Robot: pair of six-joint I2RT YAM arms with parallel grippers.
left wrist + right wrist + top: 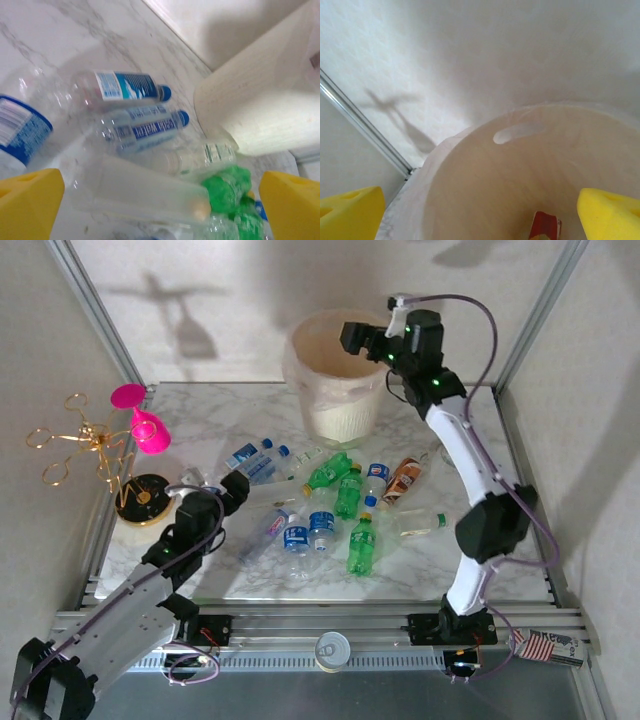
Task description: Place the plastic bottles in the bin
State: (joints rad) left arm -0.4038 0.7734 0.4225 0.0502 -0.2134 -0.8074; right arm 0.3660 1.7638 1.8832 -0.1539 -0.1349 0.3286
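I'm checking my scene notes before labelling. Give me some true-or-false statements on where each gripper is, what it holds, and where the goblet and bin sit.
1. The right gripper is above the bin. True.
2. The left gripper grips a green bottle. False: it is open, holding nothing, over clear bottles.
3. The pink goblet lies among the bottles. False: it sits apart, to their left.
4. The bin stands at the near edge of the table. False: it is at the far edge.
5. A red-labelled item lies inside the bin. True.

Cream-white bin (340,380), green bottles (348,492), grey-veined marble table (420,570)
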